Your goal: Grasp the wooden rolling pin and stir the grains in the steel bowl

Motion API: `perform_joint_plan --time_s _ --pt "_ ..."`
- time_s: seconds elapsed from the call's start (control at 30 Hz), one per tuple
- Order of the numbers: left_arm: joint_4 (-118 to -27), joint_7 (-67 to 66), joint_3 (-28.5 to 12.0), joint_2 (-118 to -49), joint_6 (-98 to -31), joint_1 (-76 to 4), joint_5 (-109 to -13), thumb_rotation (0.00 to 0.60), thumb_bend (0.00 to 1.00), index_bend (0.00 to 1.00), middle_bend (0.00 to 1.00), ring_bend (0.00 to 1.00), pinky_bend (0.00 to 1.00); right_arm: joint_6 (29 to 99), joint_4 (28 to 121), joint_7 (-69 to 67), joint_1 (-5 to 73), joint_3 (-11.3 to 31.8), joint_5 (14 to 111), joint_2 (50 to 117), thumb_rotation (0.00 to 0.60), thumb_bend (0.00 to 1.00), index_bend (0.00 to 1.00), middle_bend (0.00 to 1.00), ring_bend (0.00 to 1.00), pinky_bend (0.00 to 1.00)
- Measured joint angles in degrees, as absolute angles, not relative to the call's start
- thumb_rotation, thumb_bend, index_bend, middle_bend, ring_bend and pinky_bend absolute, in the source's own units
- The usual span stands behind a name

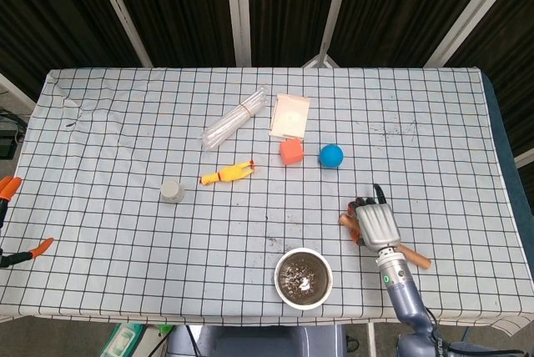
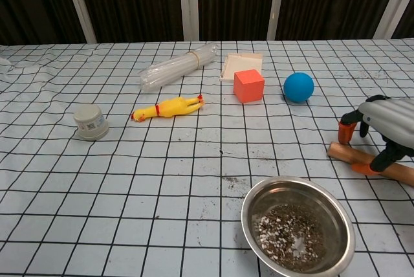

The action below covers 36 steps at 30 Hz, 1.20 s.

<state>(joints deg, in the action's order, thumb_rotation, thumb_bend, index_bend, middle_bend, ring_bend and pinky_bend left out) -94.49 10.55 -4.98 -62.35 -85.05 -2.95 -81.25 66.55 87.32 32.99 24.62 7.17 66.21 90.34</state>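
The wooden rolling pin [image 1: 417,258] [image 2: 344,153] lies flat on the checked cloth at the near right, just right of the steel bowl [image 1: 281,267] [image 2: 250,203]. Dark grains [image 2: 288,232] cover the bowl's bottom. My right hand [image 1: 375,225] [image 2: 389,118] hovers low over the pin's middle. Its orange-tipped fingers [image 2: 344,132] curl down on the far side and its thumb reaches the near side; the pin still rests on the table. Only three spread orange fingertips [image 1: 7,187] of my left hand show at the table's left edge, holding nothing.
Behind the bowl sit a blue ball [image 2: 298,87], an orange cube [image 2: 249,85], a cream box [image 2: 242,65], a bundle of clear tubes [image 2: 179,68], a yellow rubber chicken [image 2: 169,107] and a small grey cup [image 2: 90,122]. Grains are scattered left of the bowl.
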Motion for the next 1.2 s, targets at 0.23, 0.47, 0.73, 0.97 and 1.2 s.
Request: perform_joint_plan --time_s 0.23,0.47,0.73,0.97,1.2 --pt "-94.6 10.6 -5.0 -62.3 -85.1 -2.9 -81.3 0.6 0.04 0.0 0.0 0.0 0.0 66.3 87.3 33.1 25.1 7.2 65.7 90.5 0.6 0.31 0.47 0.38 0.37 0.0" --pt "-94.6 10.8 -5.0 -62.3 -85.0 -3.0 -81.2 0.6 0.04 0.0 0.0 0.0 0.0 66.2 87.4 33.3 25.3 7.1 65.3 90.5 0.6 0.43 0.52 0.39 0.38 0.0" --pt "-94.7 11.0 -4.9 -62.2 -84.9 -3.0 -81.2 0.6 0.04 0.0 0.0 0.0 0.0 66.1 87.2 33.1 25.4 6.6 65.0 90.4 0.6 0.46 0.57 0.42 0.41 0.0" --pt "-94.8 11.1 -4.9 -62.2 -84.9 -3.0 -81.2 0.6 0.04 0.0 0.0 0.0 0.0 66.3 87.4 32.7 25.4 6.2 65.8 90.2 0.6 0.48 0.68 0.48 0.48 0.0" --pt "-94.9 11.3 -4.9 -62.1 -84.9 -3.0 -81.2 0.6 0.04 0.0 0.0 0.0 0.0 67.2 87.6 31.0 25.5 5.7 68.8 90.0 0.6 0.49 0.75 0.54 0.56 0.05"
